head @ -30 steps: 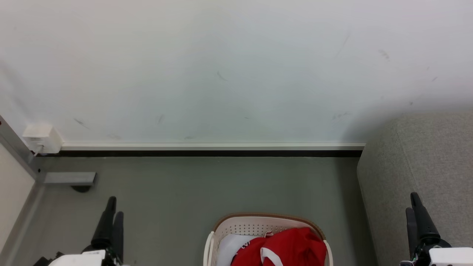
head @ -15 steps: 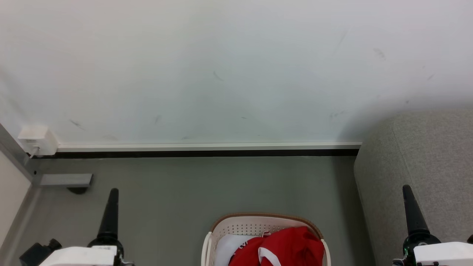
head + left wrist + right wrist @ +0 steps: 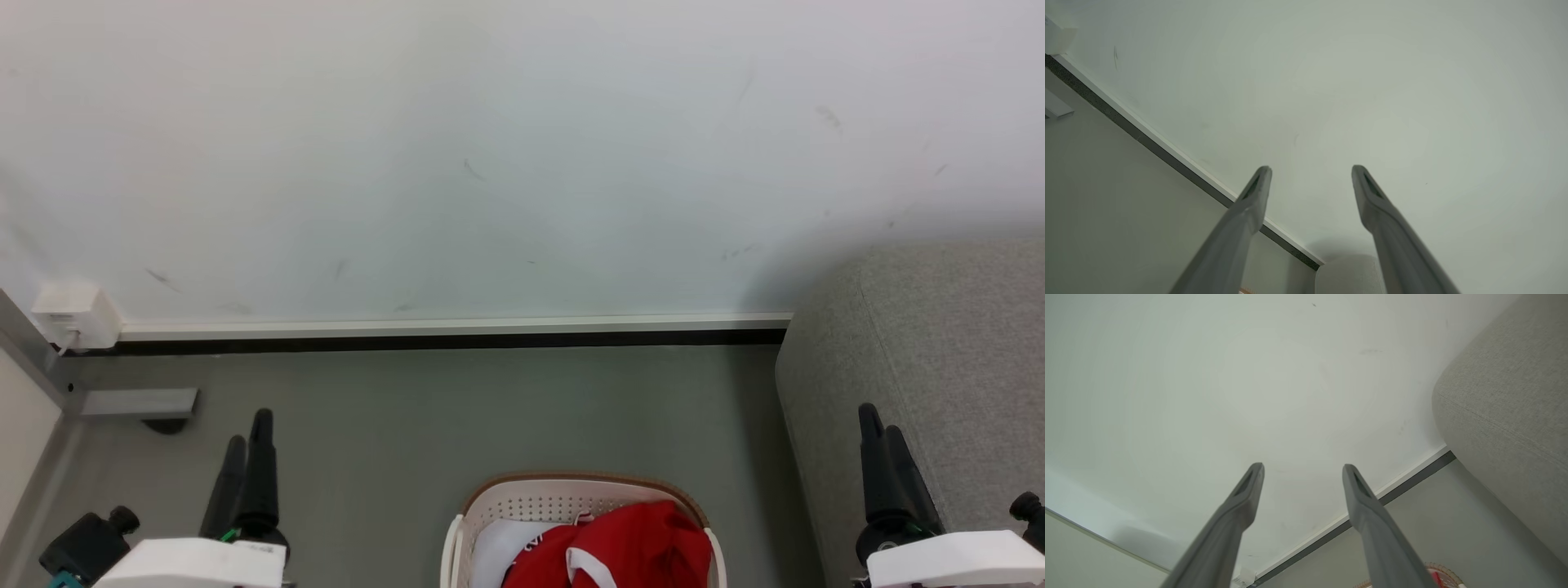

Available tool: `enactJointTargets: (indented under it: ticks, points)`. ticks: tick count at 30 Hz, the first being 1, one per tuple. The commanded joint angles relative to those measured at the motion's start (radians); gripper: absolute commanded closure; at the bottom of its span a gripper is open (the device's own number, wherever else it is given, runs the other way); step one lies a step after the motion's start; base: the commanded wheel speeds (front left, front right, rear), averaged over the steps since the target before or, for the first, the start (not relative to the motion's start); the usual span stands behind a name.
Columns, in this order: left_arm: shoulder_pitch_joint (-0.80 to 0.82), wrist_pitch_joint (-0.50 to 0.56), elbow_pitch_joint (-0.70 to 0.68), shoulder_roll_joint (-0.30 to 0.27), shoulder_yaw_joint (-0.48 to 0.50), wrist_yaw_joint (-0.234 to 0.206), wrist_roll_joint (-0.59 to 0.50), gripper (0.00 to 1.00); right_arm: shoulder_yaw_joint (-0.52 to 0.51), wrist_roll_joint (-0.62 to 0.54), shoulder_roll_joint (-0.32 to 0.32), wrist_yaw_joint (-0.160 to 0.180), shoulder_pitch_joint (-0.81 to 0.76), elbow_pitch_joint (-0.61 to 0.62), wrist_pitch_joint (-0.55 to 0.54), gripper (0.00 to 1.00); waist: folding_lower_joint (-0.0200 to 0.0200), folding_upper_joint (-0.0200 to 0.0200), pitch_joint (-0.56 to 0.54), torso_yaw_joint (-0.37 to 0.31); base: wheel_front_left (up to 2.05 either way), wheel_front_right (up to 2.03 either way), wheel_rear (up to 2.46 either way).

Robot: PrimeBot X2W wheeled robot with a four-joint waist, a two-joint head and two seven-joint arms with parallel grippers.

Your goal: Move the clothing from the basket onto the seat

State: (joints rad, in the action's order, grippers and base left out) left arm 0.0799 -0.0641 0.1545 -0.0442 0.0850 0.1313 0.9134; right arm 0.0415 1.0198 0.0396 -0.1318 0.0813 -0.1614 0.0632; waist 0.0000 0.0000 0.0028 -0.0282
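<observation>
As seen from the head, found the clothing (image 3: 633, 543) heaped red in the basket (image 3: 539, 506), next to a white cloth (image 3: 500, 549), on the grey floor (image 3: 490, 408). Saw the seat (image 3: 939, 343) to the right, apart from the basket. Noted the left gripper (image 3: 249, 429) and the right gripper (image 3: 880, 420) on either side, fingers spread apart, gripping nothing, both clear of the basket.

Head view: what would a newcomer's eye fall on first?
The red clothing heaped in the basket at the bottom centre, bright against the grey floor. Next, the big grey seat at the right edge, and the left gripper and right gripper with fingers apart at the lower corners.
</observation>
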Motion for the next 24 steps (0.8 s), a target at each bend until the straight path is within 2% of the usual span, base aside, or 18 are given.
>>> enactJointTargets:
  ticks: [1, 13, 24]
  points:
    - [0.013, -0.009, -0.017, -0.012, 0.000, 0.000, -0.045, 0.00, 0.005, -0.040, 0.011, 0.001, 0.028, 0.018, 0.010, 0.00, 0.0000, 0.0000, 0.000, -0.001, 0.00, 0.00, 0.00]
    - [0.009, -0.048, -0.009, -0.032, -0.031, -0.027, -0.282, 0.00, 0.011, -0.268, 0.012, 0.001, 0.030, 0.007, 0.048, 0.00, 0.0000, 0.0000, -0.001, -0.009, 0.00, 0.00, 0.00]
    - [0.005, -0.078, 0.002, -0.050, -0.064, -0.055, -0.410, 0.00, 0.034, -0.406, 0.012, 0.001, 0.032, -0.016, 0.079, 0.00, 0.0000, 0.0000, -0.007, -0.017, 0.00, 0.00, 0.00]
